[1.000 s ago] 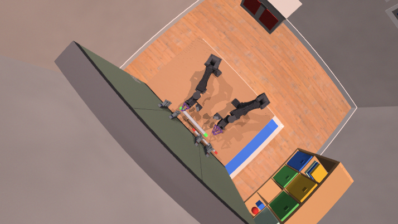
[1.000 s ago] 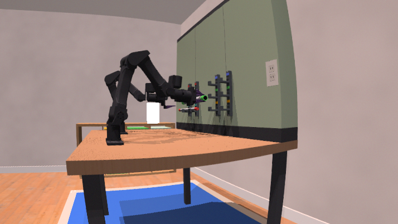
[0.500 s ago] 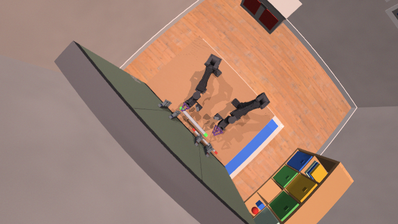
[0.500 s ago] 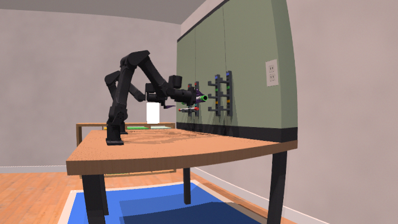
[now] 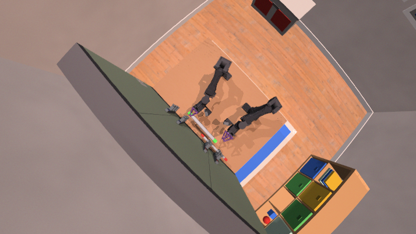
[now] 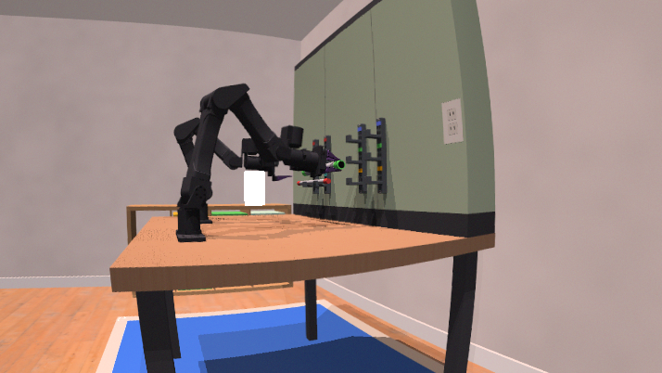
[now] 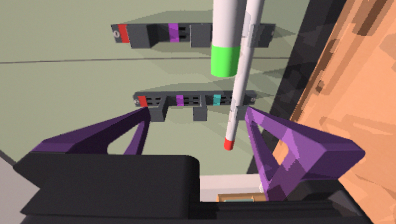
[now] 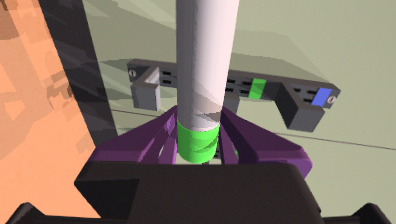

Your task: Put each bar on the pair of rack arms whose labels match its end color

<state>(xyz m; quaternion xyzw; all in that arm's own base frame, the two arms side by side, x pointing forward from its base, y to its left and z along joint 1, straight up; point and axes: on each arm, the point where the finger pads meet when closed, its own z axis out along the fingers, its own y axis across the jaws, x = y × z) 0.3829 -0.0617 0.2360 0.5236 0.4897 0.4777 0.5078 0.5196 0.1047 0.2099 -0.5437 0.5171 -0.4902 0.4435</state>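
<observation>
Exterior view: I have the green-ended bar (image 5: 204, 128) (image 6: 340, 164) (image 7: 227, 30) (image 8: 205, 60) off the racks, out in front of the wall. My right gripper (image 5: 193, 112) (image 6: 333, 160) (image 8: 198, 111) is clamped on it close to one painted end; the rest reaches unsupported toward the left rack (image 5: 218, 155) (image 6: 327, 189) (image 7: 200, 36). My left gripper (image 5: 228, 137) (image 6: 283, 177) (image 7: 197, 112) is wide apart with nothing between its fingers, near the bar's free end.

I expect stiff metal that won't bend or break, but smooth and round enough to roll or slip. Gripped at one end, its weight probably twists the hold and lets the far end sag. I'd want the left fingers near the other end, sharing the load and keeping it level, before lowering it on the green-labelled middle pair of the right rack (image 5: 183, 119) (image 6: 381, 135) (image 8: 272, 90).

The red-ended bar (image 5: 214, 148) (image 6: 311, 182) (image 7: 241, 82) lies on the left rack's bottom pair, by the teal labels. It looks slimmer, so likely lighter; I'd grasp near both ends, outside the rack arms.

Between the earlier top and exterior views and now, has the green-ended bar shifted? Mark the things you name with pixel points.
No, no visible shift: the green-ended bar (image 5: 204, 128) (image 6: 339, 164) (image 7: 229, 25) (image 8: 205, 65) keeps its place against the rack (image 5: 218, 155) with the red-ended bar (image 5: 215, 148) (image 6: 315, 182) (image 7: 241, 80) in the top view.
</observation>
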